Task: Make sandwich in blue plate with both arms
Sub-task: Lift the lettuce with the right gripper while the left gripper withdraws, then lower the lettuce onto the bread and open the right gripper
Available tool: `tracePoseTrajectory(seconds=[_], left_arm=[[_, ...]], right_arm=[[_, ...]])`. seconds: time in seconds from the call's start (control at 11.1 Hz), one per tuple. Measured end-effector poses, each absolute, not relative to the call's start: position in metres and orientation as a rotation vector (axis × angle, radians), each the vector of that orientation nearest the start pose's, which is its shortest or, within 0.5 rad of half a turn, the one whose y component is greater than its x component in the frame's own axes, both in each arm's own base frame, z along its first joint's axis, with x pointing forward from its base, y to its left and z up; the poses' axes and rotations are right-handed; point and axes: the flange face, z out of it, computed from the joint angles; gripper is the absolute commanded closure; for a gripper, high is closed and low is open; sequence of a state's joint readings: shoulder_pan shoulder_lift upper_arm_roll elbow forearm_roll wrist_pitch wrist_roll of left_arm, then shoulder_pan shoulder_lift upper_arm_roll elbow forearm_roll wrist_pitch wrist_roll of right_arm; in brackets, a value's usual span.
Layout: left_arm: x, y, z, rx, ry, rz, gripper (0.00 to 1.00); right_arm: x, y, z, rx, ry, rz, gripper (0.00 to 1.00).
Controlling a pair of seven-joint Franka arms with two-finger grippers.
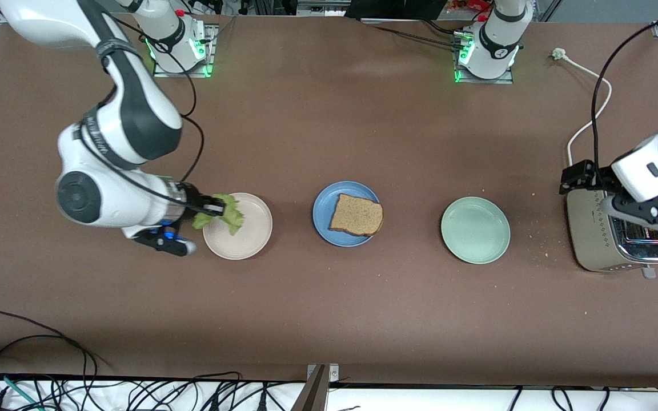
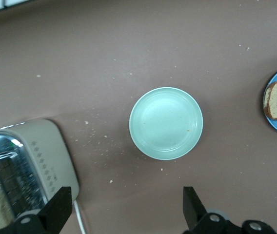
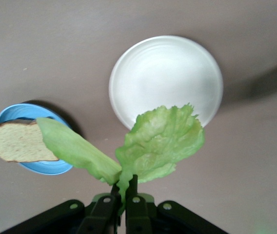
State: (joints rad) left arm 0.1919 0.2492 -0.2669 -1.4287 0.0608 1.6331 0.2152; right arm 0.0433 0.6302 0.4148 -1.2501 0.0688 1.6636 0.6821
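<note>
At the left of the front picture the right tool (image 1: 210, 204) hangs over the edge of the beige plate (image 1: 252, 238), its fingers pressed together on the stem end of the lettuce (image 1: 227, 213), which droops from the pinch. The leaf looks light, limp and easily torn, so I'd say the thick rib at its base, where it is held now, is the best place to grip. In the middle of the picture sits the blue plate (image 1: 324, 212) with one bread slice (image 1: 356, 215) lying flat on it, crust just over the rim. Bread like that should be light, soft and crumbly, best taken by an edge. Next comes the empty green plate (image 1: 476, 230). At the right edge the left tool (image 2: 124, 207) hovers beside the toaster (image 1: 594, 231) with its fingers spread, holding nothing. I can read no brand or writing anywhere.
</note>
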Motion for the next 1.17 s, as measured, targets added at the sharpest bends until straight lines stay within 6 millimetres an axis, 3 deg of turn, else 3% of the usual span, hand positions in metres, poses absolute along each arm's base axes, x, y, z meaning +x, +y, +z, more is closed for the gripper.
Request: tracePoseTrajectory(seconds=[0.18, 0.36, 0.63, 0.81, 0.99, 1.17], left_arm=[[0.615, -0.033, 0.592, -3.08, 0.385, -0.02, 0.0], [0.603, -0.021, 0.615, -3.076, 0.311, -0.058, 0.0], [0.592, -0.025, 0.619, -3.142, 0.267, -0.054, 0.0], [0.579, -0.032, 0.619, -3.149, 0.267, -0.045, 0.0], [0.57, -0.036, 0.625, -3.147, 0.266, -0.049, 0.0], [0.568, -0.038, 0.627, -3.146, 0.271, -0.054, 0.0]], right_arm=[[0.648, 0.3, 0.398, -2.888, 0.378, 0.416, 1.0], [0.634, 0.35, 0.39, -2.911, 0.288, 0.322, 1.0], [0.609, 0.431, 0.374, -2.916, 0.134, 0.118, 1.0], [0.593, 0.477, 0.347, -2.874, 0.044, 0.003, 1.0], [0.578, 0.513, 0.316, -2.812, -0.003, -0.052, 1.0], [0.564, 0.535, 0.289, -2.775, 0.057, -0.05, 1.0]])
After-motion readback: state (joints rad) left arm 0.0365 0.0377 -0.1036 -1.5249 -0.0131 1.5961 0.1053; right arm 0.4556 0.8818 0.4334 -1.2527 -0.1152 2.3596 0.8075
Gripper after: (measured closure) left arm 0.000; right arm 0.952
